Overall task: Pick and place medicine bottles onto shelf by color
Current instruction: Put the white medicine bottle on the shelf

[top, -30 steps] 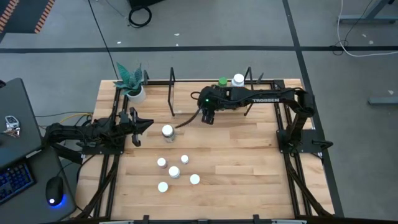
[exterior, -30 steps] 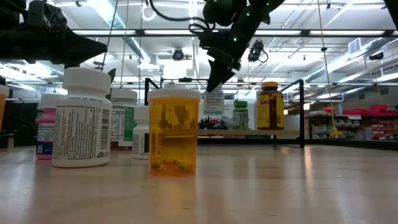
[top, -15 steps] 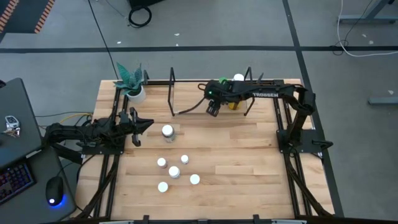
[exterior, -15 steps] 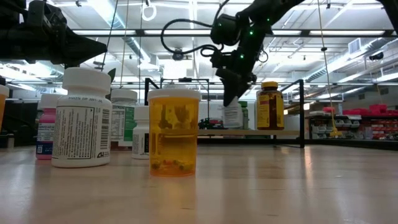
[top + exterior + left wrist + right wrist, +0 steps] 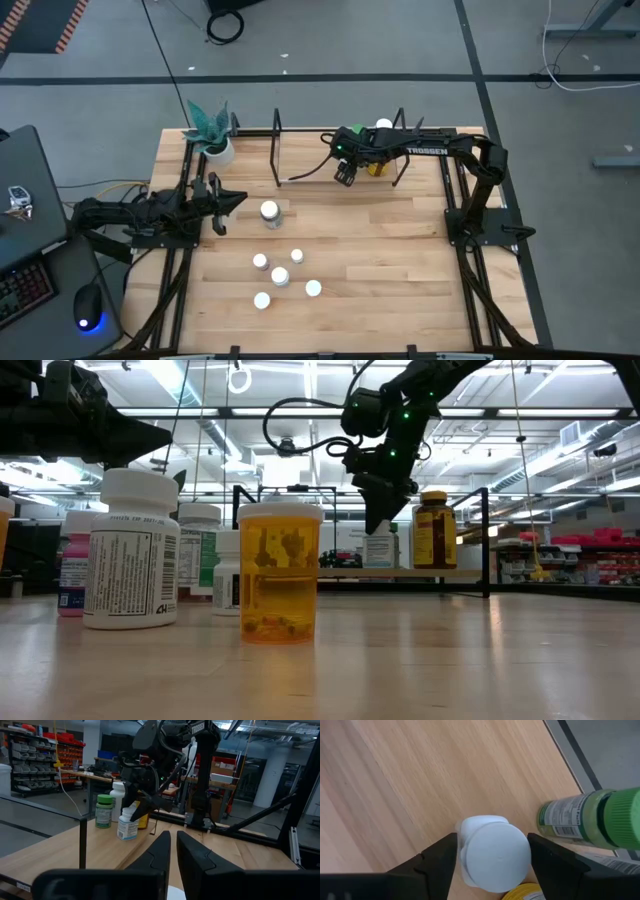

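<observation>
A white medicine bottle (image 5: 492, 850) stands upright on the shelf (image 5: 330, 572) beside a green bottle (image 5: 580, 820). An amber bottle with a yellow cap (image 5: 433, 530) and another white bottle (image 5: 383, 125) stand on the shelf too. My right gripper (image 5: 492, 845) hangs over the white bottle, pointing steeply down. It is open, with one finger close on either side of the cap. Several more bottles stand loose on the table, among them an orange one (image 5: 280, 575). My left gripper (image 5: 235, 198) waits shut at the table's left side.
A potted plant (image 5: 215, 148) stands at the far left corner. Black wire uprights (image 5: 277, 150) frame the shelf. One loose bottle (image 5: 269, 211) stands mid-table, and a cluster (image 5: 280, 276) stands nearer the front. Bare wood lies at the right.
My right gripper has carried the white bottle toward the table's right and far edge and sunk with it, rolling a little. The bottle was lifted clear a second ago and now stands on the shelf board by the green bottle.
</observation>
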Robot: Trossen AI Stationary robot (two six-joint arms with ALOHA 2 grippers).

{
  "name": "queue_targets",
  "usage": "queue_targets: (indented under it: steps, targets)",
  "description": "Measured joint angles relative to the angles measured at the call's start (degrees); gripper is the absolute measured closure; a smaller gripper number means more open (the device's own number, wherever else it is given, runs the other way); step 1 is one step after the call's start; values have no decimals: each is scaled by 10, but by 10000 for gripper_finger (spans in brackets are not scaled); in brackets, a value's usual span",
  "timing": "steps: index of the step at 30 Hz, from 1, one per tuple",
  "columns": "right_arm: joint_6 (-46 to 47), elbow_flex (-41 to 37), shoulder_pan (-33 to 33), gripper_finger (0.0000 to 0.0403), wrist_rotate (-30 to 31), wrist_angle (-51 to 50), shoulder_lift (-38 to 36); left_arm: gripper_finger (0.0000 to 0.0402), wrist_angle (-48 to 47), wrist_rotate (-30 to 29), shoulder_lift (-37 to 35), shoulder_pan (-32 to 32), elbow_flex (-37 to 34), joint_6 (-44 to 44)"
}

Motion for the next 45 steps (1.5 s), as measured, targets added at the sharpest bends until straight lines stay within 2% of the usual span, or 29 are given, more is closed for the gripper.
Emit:
queue_targets:
  steps: [13, 27, 34, 38, 45]
  targets:
    - [-17, 2, 1, 98, 8, -2, 0, 369, 0, 0, 0, 0, 0, 0]
    - [-46, 35, 3, 93, 24, 0, -1, 367, 0, 0, 0, 0, 0, 0]
    - [-115, 35, 23, 94, 49, 58, -1, 372, 0, 0, 0, 0, 0, 0]
    - [-126, 35, 33, 94, 87, 74, -1, 367, 0, 0, 0, 0, 0, 0]
    - [-148, -11, 46, 94, 142, 108, 1, 364, 0, 0, 0, 0, 0, 0]
